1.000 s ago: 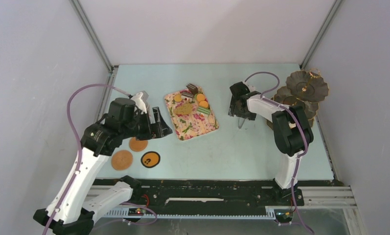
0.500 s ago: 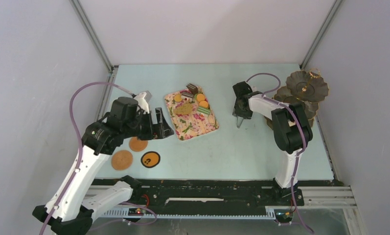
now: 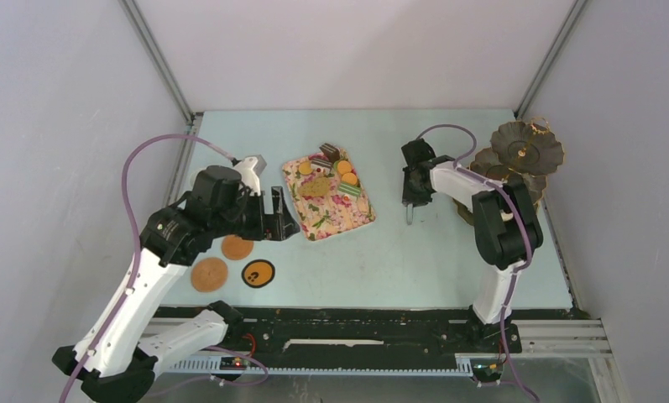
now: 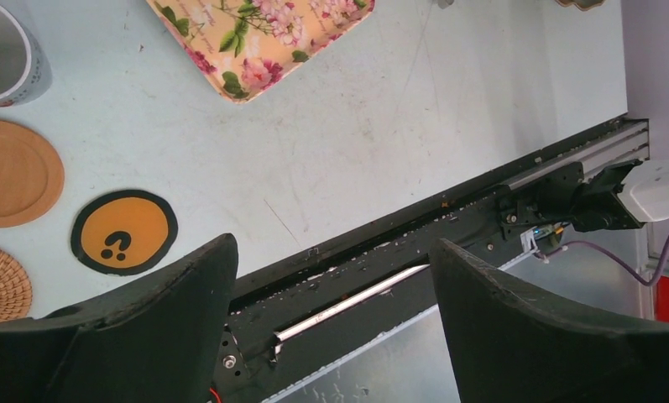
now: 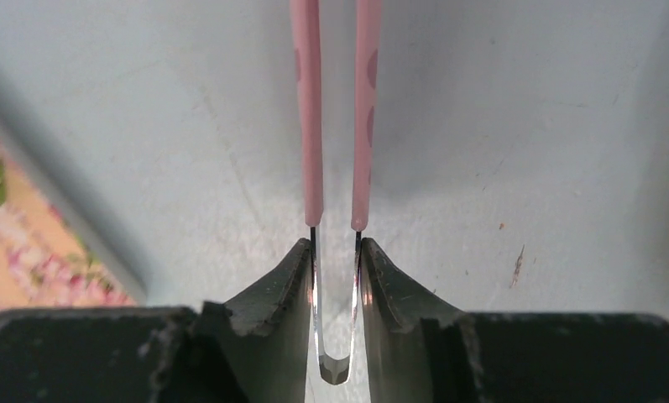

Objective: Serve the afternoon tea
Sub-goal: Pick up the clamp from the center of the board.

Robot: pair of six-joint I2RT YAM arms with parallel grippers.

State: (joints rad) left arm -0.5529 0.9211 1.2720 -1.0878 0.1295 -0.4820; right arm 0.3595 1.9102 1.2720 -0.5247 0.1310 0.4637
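At the far right edge of the table (image 3: 431, 260), close against the wall, stands the dark three-tier stand (image 3: 528, 149). Just left of it the right gripper (image 5: 335, 252) is clenched on the metal hinge end of the pink tongs (image 5: 312, 126). Their two arms are squeezed close together and reach out over bare tabletop. I cannot tell whether the tips touch it.

A strip of open surface separates the tongs from the right edge of the floral tray (image 3: 324, 220), which sits mid-table. The sweets (image 3: 345, 172), macarons, cake slices and a biscuit, lie bunched on its far half.

The left gripper (image 4: 331, 277) hangs with its claw released and holding nothing, just beside the tray's near left corner. Three round coasters (image 3: 209, 274) lie by the near left edge, each apart from the others. A mug (image 4: 7, 50) stands just beyond the wooden one, cut off by the wrist view's border. The widest open stretch runs from the tray to the black rail (image 3: 356, 323) along the near edge.
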